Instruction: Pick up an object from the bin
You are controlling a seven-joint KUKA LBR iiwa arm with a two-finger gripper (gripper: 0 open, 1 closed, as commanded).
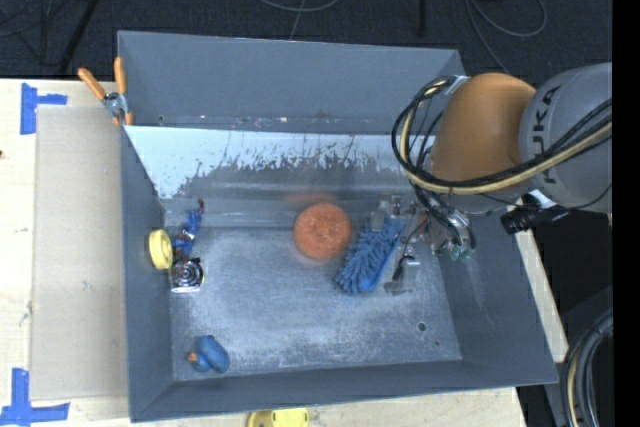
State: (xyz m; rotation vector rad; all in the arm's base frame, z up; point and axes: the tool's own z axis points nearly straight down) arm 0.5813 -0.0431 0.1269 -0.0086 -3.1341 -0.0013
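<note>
Grey bin (300, 85): yellow-and-blue toy (172, 253) and small blue piece (208, 354) well left of orange round pad (322, 231); blue shaggy cloth (368, 257) just right of pad; hand (405, 263) further right, beside cloth, clenched or released indeterminable; step judged approach, next needing a centred grasp.

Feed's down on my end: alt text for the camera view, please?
The gripper sits low at the right side of the grey bin, beside a shaggy blue thing. An orange round thing lies just left of that; a yellow and blue toy is by the left wall, a small blue thing in the front left corner.
</note>
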